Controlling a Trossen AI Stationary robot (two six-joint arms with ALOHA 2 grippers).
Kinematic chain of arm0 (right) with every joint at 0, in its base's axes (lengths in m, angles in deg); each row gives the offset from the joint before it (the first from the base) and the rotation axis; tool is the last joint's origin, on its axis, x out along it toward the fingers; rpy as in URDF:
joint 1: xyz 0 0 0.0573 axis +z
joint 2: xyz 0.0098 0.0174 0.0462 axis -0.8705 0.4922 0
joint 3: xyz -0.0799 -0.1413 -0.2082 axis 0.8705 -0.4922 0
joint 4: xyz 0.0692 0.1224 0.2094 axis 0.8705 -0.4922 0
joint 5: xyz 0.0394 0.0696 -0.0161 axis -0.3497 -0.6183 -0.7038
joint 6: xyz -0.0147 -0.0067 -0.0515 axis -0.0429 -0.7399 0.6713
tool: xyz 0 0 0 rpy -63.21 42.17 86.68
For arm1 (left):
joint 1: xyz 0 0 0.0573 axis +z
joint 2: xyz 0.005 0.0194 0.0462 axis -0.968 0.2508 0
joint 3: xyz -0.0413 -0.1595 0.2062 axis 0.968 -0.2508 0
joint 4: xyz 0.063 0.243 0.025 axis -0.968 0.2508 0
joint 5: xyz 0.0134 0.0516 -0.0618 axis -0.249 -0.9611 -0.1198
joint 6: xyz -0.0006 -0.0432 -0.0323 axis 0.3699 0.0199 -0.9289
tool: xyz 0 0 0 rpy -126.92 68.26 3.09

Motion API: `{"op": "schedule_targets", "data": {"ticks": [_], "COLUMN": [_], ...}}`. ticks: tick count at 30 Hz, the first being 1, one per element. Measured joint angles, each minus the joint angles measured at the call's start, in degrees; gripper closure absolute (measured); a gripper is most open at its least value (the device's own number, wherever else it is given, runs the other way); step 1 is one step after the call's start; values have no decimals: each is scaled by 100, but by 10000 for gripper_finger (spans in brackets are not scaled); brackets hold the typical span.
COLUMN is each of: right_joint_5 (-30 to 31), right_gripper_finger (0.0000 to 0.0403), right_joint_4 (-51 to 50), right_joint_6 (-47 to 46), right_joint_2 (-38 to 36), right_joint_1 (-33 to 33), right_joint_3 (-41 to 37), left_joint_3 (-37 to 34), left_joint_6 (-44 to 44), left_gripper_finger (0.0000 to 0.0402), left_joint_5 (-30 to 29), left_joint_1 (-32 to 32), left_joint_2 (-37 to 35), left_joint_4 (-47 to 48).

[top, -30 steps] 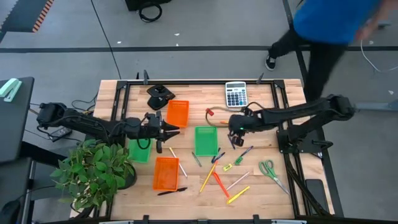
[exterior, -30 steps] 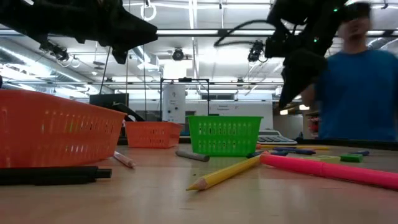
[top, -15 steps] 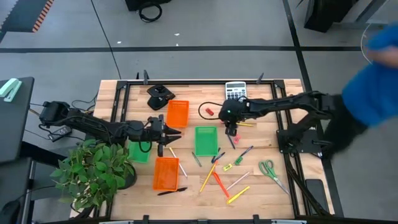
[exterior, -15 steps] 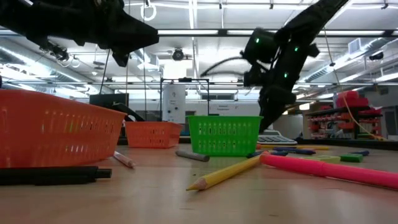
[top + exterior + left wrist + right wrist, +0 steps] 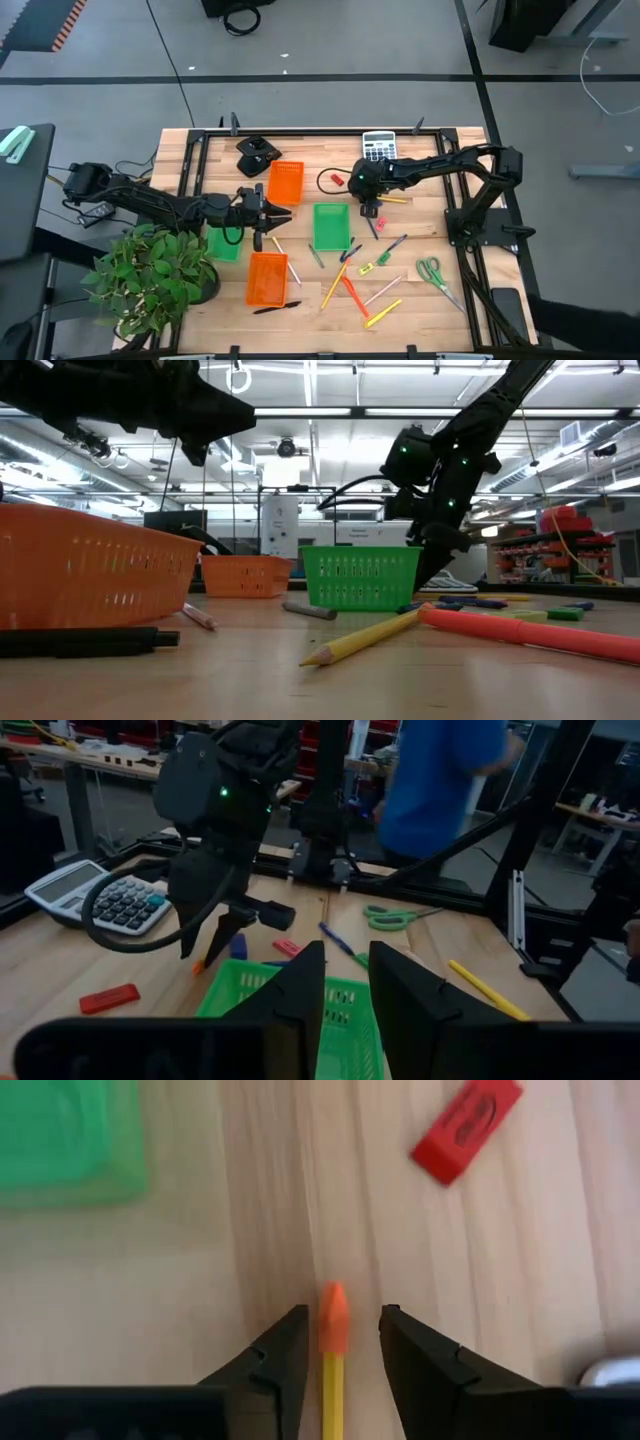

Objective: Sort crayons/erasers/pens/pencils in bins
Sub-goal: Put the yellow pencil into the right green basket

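Note:
My right gripper (image 5: 368, 207) is open and points down at the table, just beyond the green bin (image 5: 331, 226). In the right wrist view its fingers stand on either side of the orange end of a yellow pencil (image 5: 333, 1342) lying on the wood, with a gap on each side. A red eraser (image 5: 466, 1130) lies a little farther off; it also shows in the high view (image 5: 338, 180). My left gripper (image 5: 268, 213) hangs open and empty between the far orange bin (image 5: 285, 182), the left green bin (image 5: 225, 242) and the near orange bin (image 5: 266, 277).
Pencils, pens, a crayon and small erasers lie scattered near the front right (image 5: 360, 272). Green-handled scissors (image 5: 435, 272), a calculator (image 5: 378, 150), a black pen (image 5: 277, 307) and a potted plant (image 5: 155, 270) at the front left are also there.
My right gripper has gone toward the table's left and far edge and come down over the pencil's orange end. The person in blue behind the table's far right corner has moved out of the high view.

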Motion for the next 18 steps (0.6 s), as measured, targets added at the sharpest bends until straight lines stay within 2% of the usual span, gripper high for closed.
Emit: {"op": "schedule_targets", "data": {"ticks": [7,18], "right_joint_5": [-33,-62], "right_gripper_finger": [294,297], "right_joint_4": [58,124], "right_joint_6": [-39,-27], "right_joint_2": [37,282], "right_joint_1": [2,2], "right_joint_3": [-2,13], "left_joint_3": [0,0], "left_joint_6": [217,64], "left_gripper_finger": [319,321], "left_joint_5": [-44,-50], "left_joint_1": [61,188], "left_joint_2": [0,0], "left_joint_4": [-15,-24]}}
